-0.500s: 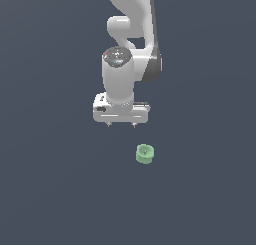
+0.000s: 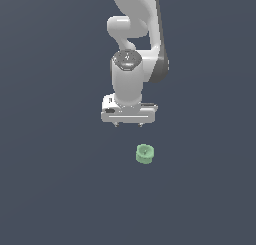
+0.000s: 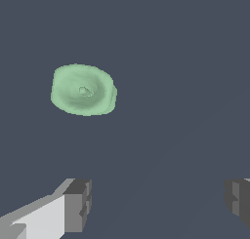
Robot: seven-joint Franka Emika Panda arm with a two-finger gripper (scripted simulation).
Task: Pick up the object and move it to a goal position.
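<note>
The object (image 2: 144, 154) is a small pale-green short cylinder with a recessed top, resting on the dark floor. My gripper (image 2: 128, 124) hangs above the floor, behind the object and slightly to the exterior view's left of it. Its two fingertips are spread wide apart and hold nothing. In the wrist view the object (image 3: 83, 89) lies well ahead of the grey fingertips (image 3: 78, 205), outside the gap between them, and the gripper (image 3: 158, 201) is open and empty.
The white arm (image 2: 136, 34) rises behind the gripper. The floor (image 2: 50, 189) is a plain dark grey-blue surface with no other objects or edges in view.
The gripper has shifted slightly to the exterior view's right, toward the object. The object has not moved.
</note>
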